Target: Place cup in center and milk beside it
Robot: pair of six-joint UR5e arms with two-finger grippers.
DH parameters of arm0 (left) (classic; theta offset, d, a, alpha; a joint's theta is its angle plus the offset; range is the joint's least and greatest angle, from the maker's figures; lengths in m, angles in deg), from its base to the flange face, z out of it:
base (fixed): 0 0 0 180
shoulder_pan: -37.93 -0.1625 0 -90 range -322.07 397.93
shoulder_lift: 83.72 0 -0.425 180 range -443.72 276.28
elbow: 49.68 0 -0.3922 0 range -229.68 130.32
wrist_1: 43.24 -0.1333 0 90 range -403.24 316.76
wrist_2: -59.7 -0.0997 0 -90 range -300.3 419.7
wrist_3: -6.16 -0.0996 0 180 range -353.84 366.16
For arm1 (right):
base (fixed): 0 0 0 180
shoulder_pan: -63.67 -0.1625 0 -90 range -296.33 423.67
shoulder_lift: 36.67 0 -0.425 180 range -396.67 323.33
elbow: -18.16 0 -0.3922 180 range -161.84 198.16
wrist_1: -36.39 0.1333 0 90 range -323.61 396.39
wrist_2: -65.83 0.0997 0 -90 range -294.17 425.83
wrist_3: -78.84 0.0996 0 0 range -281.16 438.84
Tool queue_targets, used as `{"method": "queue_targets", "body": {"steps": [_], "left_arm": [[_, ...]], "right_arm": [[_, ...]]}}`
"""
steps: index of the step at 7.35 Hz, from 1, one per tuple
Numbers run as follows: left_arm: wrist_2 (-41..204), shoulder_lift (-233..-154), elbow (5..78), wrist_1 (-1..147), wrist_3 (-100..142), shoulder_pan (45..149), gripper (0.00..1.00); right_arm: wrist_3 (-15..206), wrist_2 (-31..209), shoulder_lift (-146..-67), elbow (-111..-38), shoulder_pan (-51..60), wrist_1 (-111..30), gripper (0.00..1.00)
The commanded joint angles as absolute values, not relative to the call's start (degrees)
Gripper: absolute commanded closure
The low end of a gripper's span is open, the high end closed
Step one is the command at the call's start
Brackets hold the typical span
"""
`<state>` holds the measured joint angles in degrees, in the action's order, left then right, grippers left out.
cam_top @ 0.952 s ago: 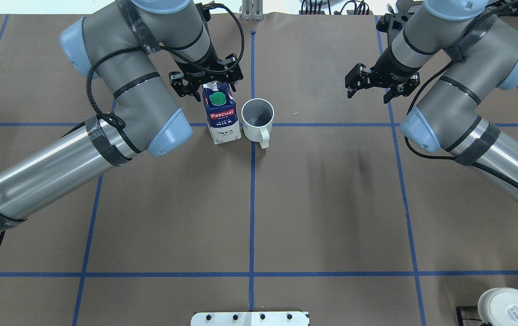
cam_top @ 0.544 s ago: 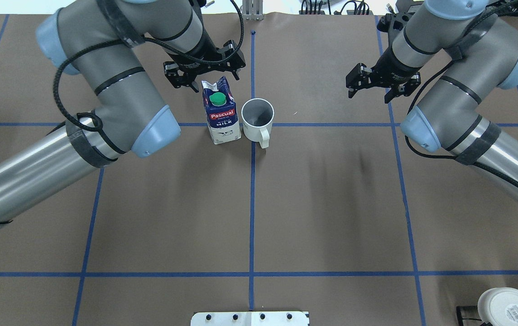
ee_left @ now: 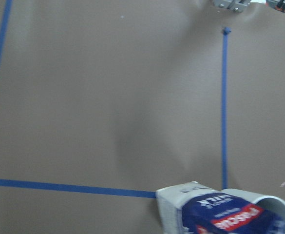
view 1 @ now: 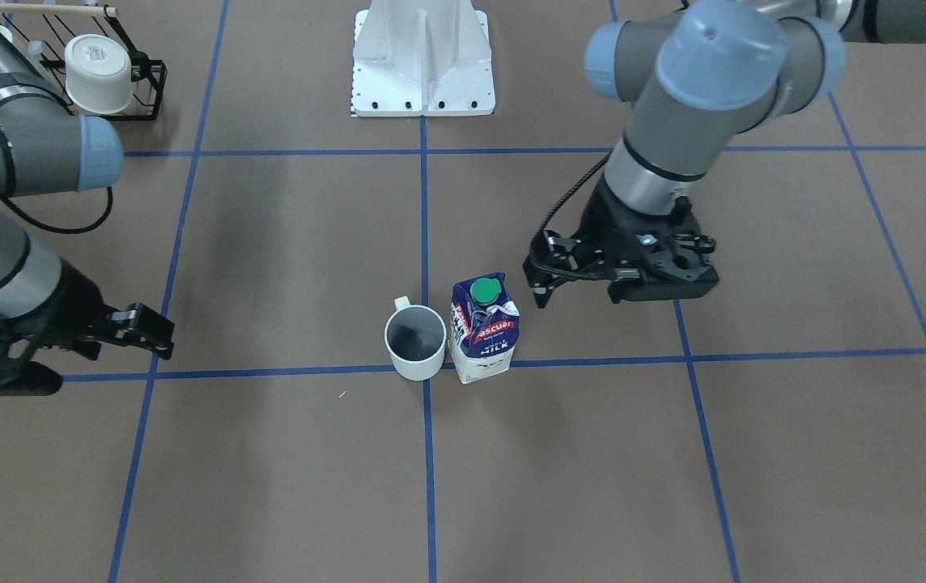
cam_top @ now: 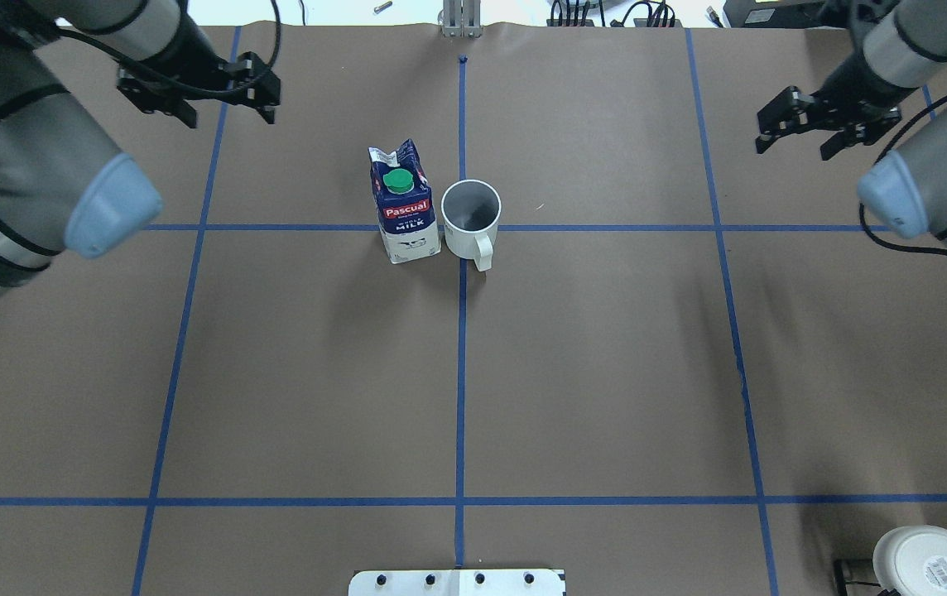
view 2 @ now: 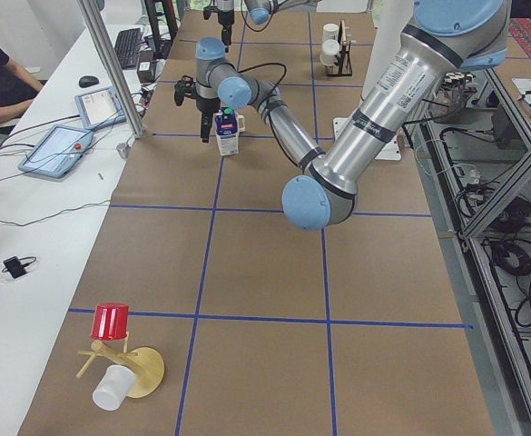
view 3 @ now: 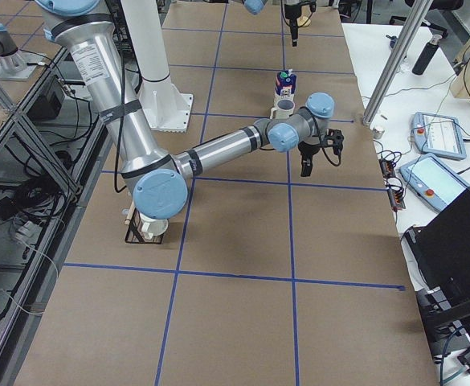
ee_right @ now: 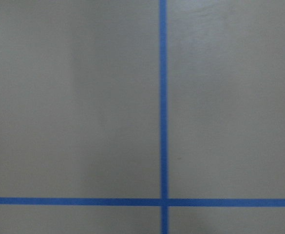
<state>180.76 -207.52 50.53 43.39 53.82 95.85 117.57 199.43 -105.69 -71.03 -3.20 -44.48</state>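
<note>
The milk (cam_top: 404, 203), a blue and white carton with a green cap, stands upright just left of the centre line. The white cup (cam_top: 470, 217) stands right beside it on the line crossing, handle toward the robot. Both also show in the front view: milk (view 1: 485, 330), cup (view 1: 414, 342). My left gripper (cam_top: 229, 118) is open and empty, far back left of the milk. My right gripper (cam_top: 792, 151) is open and empty, far right. The left wrist view shows the milk (ee_left: 225, 214) at its bottom edge.
A black wire rack with white mugs (view 1: 103, 71) stands at the robot's near right corner, also in the overhead view (cam_top: 929, 561). The white base plate (view 1: 422, 57) lies at the robot's edge. A wooden stand with a red cup (view 2: 111, 322) is at the table's left end.
My left gripper has drawn away from the top of the milk to the far left. My right gripper has moved off to the right. Milk and cup have not moved.
</note>
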Motion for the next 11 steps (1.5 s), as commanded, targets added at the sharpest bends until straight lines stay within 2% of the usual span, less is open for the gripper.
{"method": "queue_targets", "body": {"steps": [1,3,5,6,8,10,11], "left_arm": [[185.89,-194.88,53.57,42.53,36.12,106.17,0.02],[185.74,-184.31,55.09,51.26,29.37,110.26,0.02],[185.56,-179.63,44.76,67.5,29.27,110.17,0.02],[185.65,-177.61,42.11,71.93,29.19,111.13,0.02],[189.31,-177.06,39.54,67.18,19.85,117.44,0.02],[192.85,-177.84,39.97,52.35,7.9,126.31,0.02],[192.77,-177.59,39.88,49.94,6.0,126.87,0.02]], "right_arm": [[112.78,199.35,-113.73,-70.8,-9.17,-42.47,0.0],[108.06,188.84,-115.42,-70.61,-9.89,-42.19,0.0],[105.06,191.49,-117.79,-70.61,-13.74,-42.71,0.0],[99.47,195.52,-119.19,-69.22,-16.72,-42.8,0.0],[98.45,205.19,-121.65,-68.06,-23.4,-45.68,0.0],[97.66,205.4,-123.51,-69.29,-24.66,-45.79,0.0],[97.65,205.4,-124.03,-69.38,-24.66,-45.88,0.0]]}}
